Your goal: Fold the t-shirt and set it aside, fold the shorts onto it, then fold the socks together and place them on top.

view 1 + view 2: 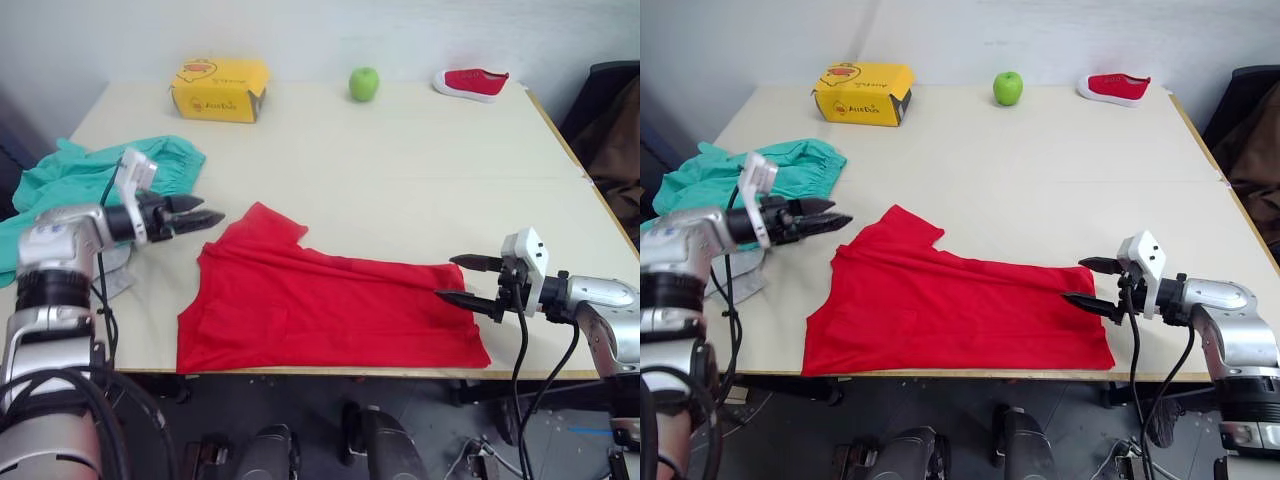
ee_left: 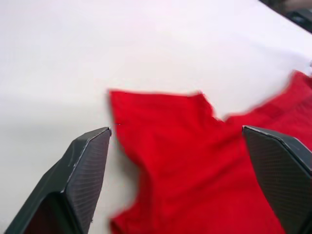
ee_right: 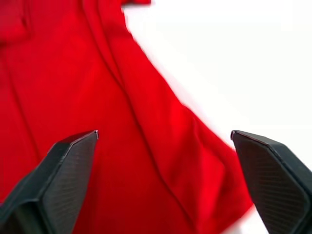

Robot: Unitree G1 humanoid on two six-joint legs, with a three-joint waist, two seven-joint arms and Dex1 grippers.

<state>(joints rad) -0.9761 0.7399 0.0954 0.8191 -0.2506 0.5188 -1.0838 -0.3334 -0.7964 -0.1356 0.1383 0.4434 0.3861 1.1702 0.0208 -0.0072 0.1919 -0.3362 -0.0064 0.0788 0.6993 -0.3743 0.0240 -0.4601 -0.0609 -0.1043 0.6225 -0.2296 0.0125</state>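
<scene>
Setting: pale wooden table (image 1: 400,170) against a white wall; at its far edge we see a yellow box (image 1: 220,88), a green apple (image 1: 364,83) and a small red shoe (image 1: 470,83), all well apart from the work.
Left eye view: we see the t-shirt (image 1: 320,310) lying partly folded along the near edge, one sleeve pointing toward the left gripper (image 1: 205,215), which hangs just beside that sleeve with its fingers parted, placed, we judge, to take it.
Right eye view: the right gripper (image 1: 1088,283) sits at the shirt's opposite end, fingers spread and empty, apparently to take that end for the fold. The shorts (image 1: 750,172) lie bunched at the robot's left, waiting; a grey scrap near them may be the socks (image 1: 748,275), though we cannot be sure.
Left wrist view: both fingers stand wide apart over the sleeve.
Right wrist view: fingers spread above creased red cloth, nothing held.
</scene>
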